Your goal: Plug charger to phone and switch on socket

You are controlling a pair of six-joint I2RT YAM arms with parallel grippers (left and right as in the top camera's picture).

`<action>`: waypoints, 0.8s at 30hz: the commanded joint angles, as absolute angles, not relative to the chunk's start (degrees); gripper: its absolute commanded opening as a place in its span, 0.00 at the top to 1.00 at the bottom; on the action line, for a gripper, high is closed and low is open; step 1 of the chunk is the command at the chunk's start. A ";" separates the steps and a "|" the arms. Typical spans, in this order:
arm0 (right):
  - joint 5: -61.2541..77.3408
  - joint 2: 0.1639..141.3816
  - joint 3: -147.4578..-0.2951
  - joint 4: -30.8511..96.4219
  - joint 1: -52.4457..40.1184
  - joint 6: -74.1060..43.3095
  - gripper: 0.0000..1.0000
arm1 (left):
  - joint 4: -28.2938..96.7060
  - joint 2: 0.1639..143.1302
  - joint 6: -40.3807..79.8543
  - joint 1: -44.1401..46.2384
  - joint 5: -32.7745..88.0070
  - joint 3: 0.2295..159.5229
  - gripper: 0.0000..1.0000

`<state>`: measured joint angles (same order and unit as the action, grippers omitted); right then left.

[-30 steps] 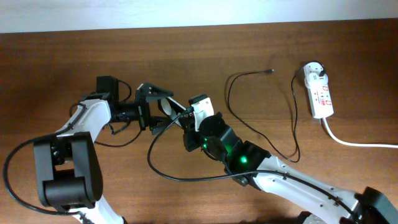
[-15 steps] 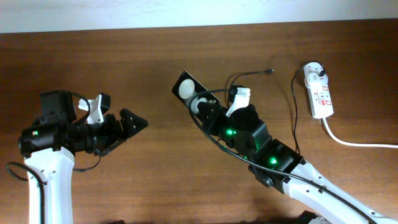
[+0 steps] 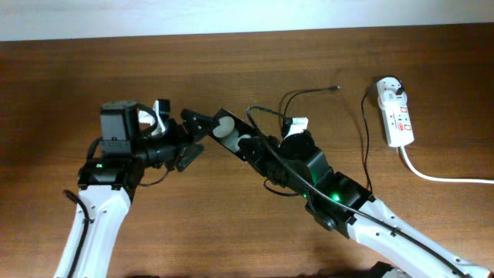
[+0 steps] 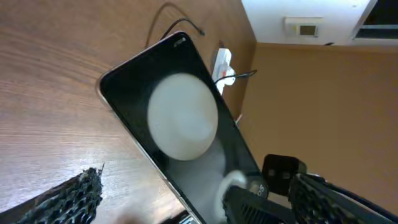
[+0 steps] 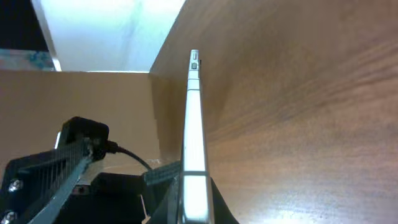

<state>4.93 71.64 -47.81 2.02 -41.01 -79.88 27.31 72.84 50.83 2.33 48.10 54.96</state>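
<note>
phone (image 3: 225, 127): held up above mid-table, tilted, glossy face with its two white spots turned up, pinched at its right end by right gripper (image 3: 248, 145), fingers clamped on both faces; shows edge-on from the right wrist. left gripper (image 3: 197, 137) spread wide, just beside the phone's left end, gripping nothing. charger (image 3: 363, 139) lies in loose loops to the right, plug tip (image 3: 334, 89) free at the far side, well apart from the phone. socket (image 3: 397, 116) lies far right on the table (image 3: 116, 62).
</note>
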 commanded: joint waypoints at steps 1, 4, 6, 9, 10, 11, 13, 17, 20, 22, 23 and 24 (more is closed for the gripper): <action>5.89 71.50 -49.08 3.27 -40.80 -90.98 0.96 | 26.61 72.40 54.65 2.52 48.66 55.22 0.00; 5.76 71.53 -49.08 3.31 -40.49 -90.94 0.96 | 24.01 72.40 56.66 1.89 50.41 55.22 0.01; 5.85 71.53 -49.08 6.35 -38.20 -90.94 0.96 | 23.99 72.40 56.21 -3.27 59.83 55.22 0.02; 5.98 71.53 -49.08 7.07 -35.44 -88.84 0.96 | 23.97 75.07 49.52 -11.03 69.25 52.69 0.01; 6.31 71.53 -49.08 7.09 -34.98 -86.76 0.96 | 23.27 77.52 48.80 -10.98 70.32 51.44 0.01; 7.11 71.53 -49.08 7.14 -34.74 -85.71 0.96 | 15.73 82.56 48.12 -10.79 77.45 49.80 0.01; 6.85 71.53 -49.06 6.66 -34.74 -85.73 0.96 | 9.85 89.71 50.00 -8.80 80.14 49.76 0.01; 5.37 72.97 -48.86 4.78 -34.81 -85.78 0.96 | 4.54 96.27 57.25 -2.37 76.62 49.76 0.01; 5.85 75.77 -48.86 0.62 -34.98 -86.00 0.96 | -3.92 96.27 68.18 -1.63 75.18 49.76 0.01; 7.07 79.61 -48.86 -4.80 -36.71 -86.00 0.96 | -7.14 96.27 73.87 0.34 71.29 49.76 0.00; 7.11 80.77 -48.86 -6.94 -37.32 -86.02 0.96 | -7.31 96.27 75.94 1.48 70.26 49.76 0.01; 7.16 81.67 -48.86 -8.67 -37.69 -86.04 0.96 | -7.33 96.27 76.36 2.22 68.84 49.76 0.04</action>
<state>6.44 80.44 -47.79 -5.67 -36.45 -86.76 -6.92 96.12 71.33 0.25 72.66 49.60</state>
